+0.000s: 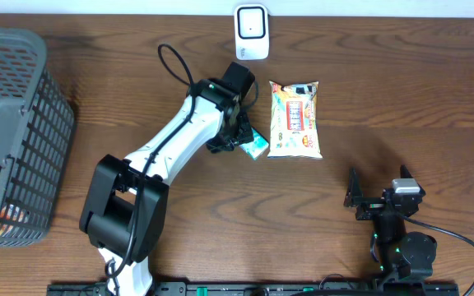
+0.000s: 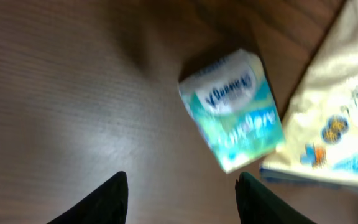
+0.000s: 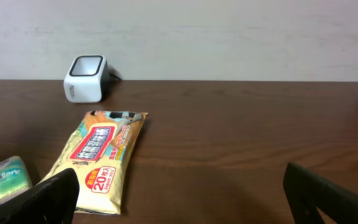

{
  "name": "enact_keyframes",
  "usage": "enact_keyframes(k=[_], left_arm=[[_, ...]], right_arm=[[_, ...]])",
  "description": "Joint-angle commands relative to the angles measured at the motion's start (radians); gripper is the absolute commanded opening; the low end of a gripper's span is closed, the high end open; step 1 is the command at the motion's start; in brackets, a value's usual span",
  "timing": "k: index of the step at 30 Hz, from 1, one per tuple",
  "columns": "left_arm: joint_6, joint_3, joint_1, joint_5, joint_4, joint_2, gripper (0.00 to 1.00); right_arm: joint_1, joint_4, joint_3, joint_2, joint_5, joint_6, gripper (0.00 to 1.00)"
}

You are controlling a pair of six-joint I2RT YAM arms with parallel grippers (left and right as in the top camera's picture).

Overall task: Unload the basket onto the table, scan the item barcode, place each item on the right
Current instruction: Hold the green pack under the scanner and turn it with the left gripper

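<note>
- the right gripper (image 3: 191,208) sits nearest the robot's base, well above the table (image 1: 401,99) at the right side. its two fingers (image 3: 51,196) stand as wide apart as they go, with only bare wood between them.
- the basket (image 1: 48,115) of dark mesh sits at the far left edge, well apart from everything else. there are things inside it, but they are too hidden to name.
- the left arm reaches out across the middle of the table, and the left gripper (image 2: 182,208) hangs over the wood with its jaws partly apart. it grips nothing, and the wrist view shows bare table between the fingertips (image 2: 101,199).
- the tissue pack (image 2: 235,109), a small teal and white packet, lies flat on the table just beyond those fingertips and free of them. from overhead it (image 1: 256,146) peeks out at the gripper's right side.
- the wipes pack (image 1: 295,119), a larger cream packet with a red label, lies flat just to the right of the tissue pack. whether the two touch, i cannot tell.
- the scanner (image 1: 252,33), a small white box with a dark window, stands farthest back by the wall. it is apart from both packets.
</note>
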Motion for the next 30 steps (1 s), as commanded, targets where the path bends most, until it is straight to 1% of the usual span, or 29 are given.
enact_keyframes(k=[1,6,9,16,22,25,30], left_arm=[[-0.138,-0.046,-0.001,-0.023,0.06,0.006,0.55],[-0.269,-0.095,-0.008,-0.023,0.143,0.006,0.55],[-0.314,-0.115,-0.016,-0.023,0.179,0.006,0.55],[-0.373,-0.136,-0.041,-0.025,0.226,0.006,0.55],[-0.388,-0.142,-0.052,-0.098,0.241,0.006,0.55],[-0.412,-0.148,-0.052,-0.099,0.242,0.012,0.55],[-0.414,-0.148,-0.06,-0.098,0.266,0.043,0.55]], right_arm=[[0.004,-0.003,-0.003,-0.005,0.008,-0.01,0.99],[0.004,-0.003,-0.003,-0.005,0.008,-0.01,0.99],[0.004,-0.003,-0.003,-0.005,0.008,-0.011,0.99],[0.004,-0.003,-0.003,-0.005,0.008,-0.01,0.99],[0.004,-0.003,-0.003,-0.005,0.008,-0.01,0.99],[0.004,-0.003,-0.003,-0.005,0.008,-0.01,0.99],[0.004,-0.003,-0.003,-0.005,0.008,-0.01,0.99]])
